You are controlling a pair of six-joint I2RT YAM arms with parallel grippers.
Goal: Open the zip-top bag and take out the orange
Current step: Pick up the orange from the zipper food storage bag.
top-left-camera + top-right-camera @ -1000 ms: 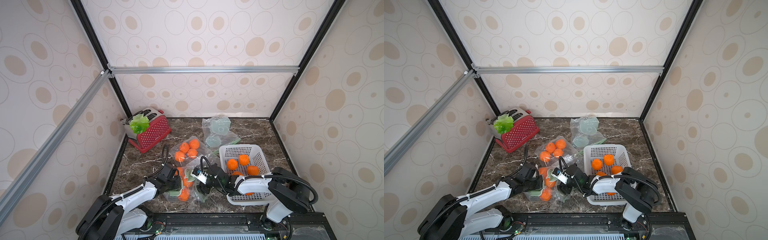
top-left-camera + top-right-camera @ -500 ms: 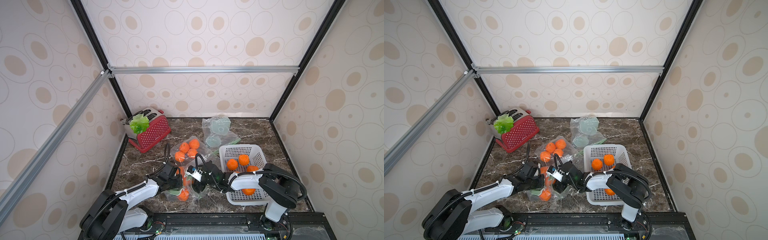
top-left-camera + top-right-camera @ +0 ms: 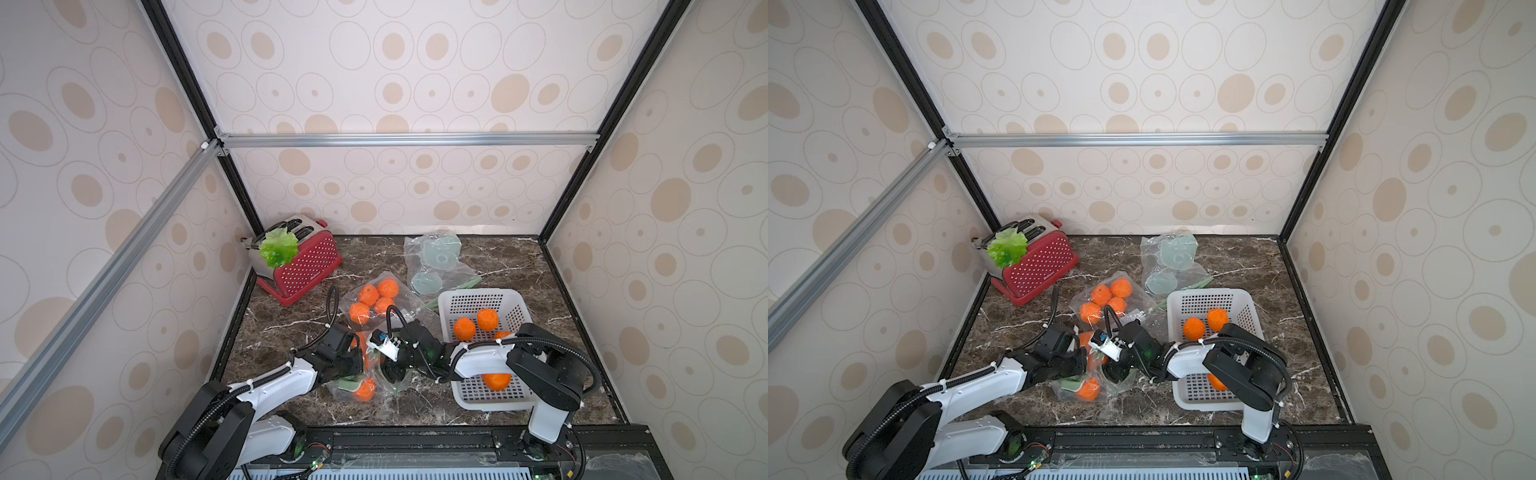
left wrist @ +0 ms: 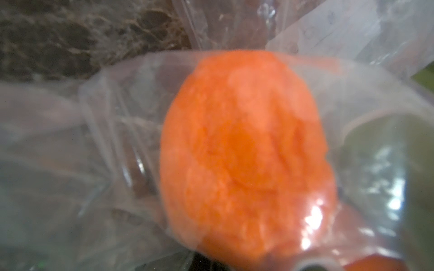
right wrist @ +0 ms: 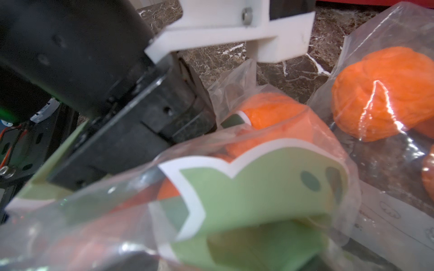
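Two oranges at least show inside the zip-top bag [image 3: 338, 386] lying at the front of the marble table [image 3: 540, 291], the clearer orange [image 3: 365, 390] at its near end and the far one filling the left wrist view behind film. The left gripper [image 3: 358, 365] is closed tight, apparently pinching the bag's edge. The right gripper [image 3: 388, 370] sits at the bag's mouth, and whether its jaws stand wide or narrow cannot be told. Done well, this step likely needs the left pinch held firm and raised so the mouth gapes, with the right jaws closing around fruit alone, not loose film, then drawing straight out. Beyond lie a second bag [image 3: 353, 291] of four oranges and a third bag [image 3: 415, 249] of pale green pieces, too faint to count. One white basket [image 3: 478, 299] holds at least five oranges, and one red toaster [image 3: 307, 266] carries one lettuce leaf [image 3: 278, 249].
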